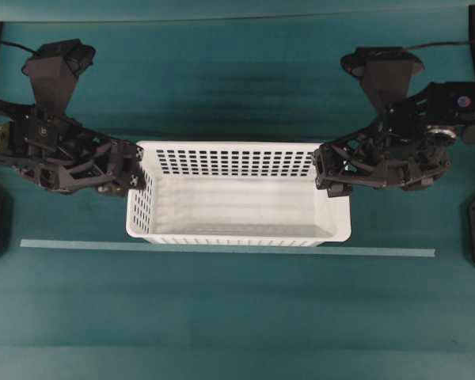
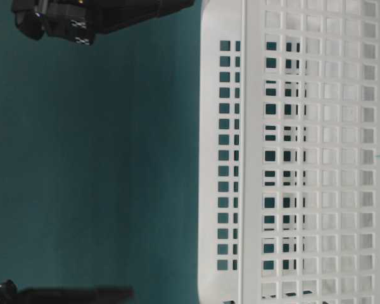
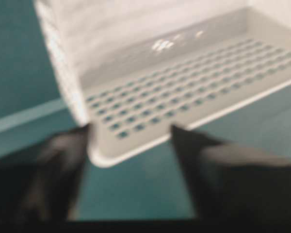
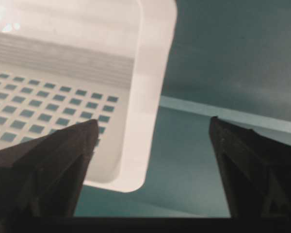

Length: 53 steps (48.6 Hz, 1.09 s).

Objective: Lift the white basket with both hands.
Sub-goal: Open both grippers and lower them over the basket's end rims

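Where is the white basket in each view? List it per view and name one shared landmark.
Overhead: white basket at centre, between both arms.
Table-level: fills the right half.
Left wrist: upper centre and right, blurred.
Right wrist: upper left, its corner reaching between the open jaws.
Shared landmark: the pale tape line on the table.

We see the white basket (image 1: 239, 194) lying upright and level on the teal table, its long sides running left to right, its open top facing up. It is a large rectangular plastic tub with a rounded rim, a solid pale floor, and walls pierced by neat rows of small rectangular holes. We find nothing inside it. Its near long side lies just behind a thin pale strip on the table. In the table-level view its perforated walls (image 2: 304, 158) fill the right half.
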Tool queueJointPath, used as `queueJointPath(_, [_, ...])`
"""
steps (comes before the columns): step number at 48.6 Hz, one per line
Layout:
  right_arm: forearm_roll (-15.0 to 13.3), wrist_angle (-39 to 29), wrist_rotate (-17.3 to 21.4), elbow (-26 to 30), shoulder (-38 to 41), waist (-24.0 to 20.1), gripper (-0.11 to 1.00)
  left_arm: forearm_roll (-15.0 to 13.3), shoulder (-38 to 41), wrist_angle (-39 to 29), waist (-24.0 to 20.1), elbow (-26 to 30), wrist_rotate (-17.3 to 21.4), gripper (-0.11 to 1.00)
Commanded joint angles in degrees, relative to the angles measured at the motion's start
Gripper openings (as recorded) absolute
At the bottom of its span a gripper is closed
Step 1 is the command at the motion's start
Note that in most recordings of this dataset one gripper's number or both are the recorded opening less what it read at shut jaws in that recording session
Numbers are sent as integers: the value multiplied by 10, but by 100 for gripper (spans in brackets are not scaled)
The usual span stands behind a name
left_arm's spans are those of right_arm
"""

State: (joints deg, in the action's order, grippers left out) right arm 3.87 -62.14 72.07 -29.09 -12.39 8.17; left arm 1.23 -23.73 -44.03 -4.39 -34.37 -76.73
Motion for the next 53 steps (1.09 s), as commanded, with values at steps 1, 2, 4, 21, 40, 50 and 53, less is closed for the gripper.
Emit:
queueJointPath(1, [-1,1,9,4,18,0,95,3,13,14,4,4,-3,89])
queueJointPath(2, [-1,1,11,4,18,-1,95,3,14,15,4,3,-3,92])
queueJointPath(4, [-1,2,17,4,20,-1,95,1,17,16,4,0,-5,96])
queueJointPath(21, [-1,54,26,-11,37,-1,95,3,43,11,-4,-25,-11,94])
queueJointPath(40, [-2,141,65,-44,78,-12,95,3,102,17,-18,-40,-30,94])
queueJointPath(50, [-2,185,75,-62,103,-18,95,3,142,57,-14,-63,-31,94])
queueJointPath(53, [-2,188,76,-63,106,-18,95,3,147,69,-13,-65,-34,94])
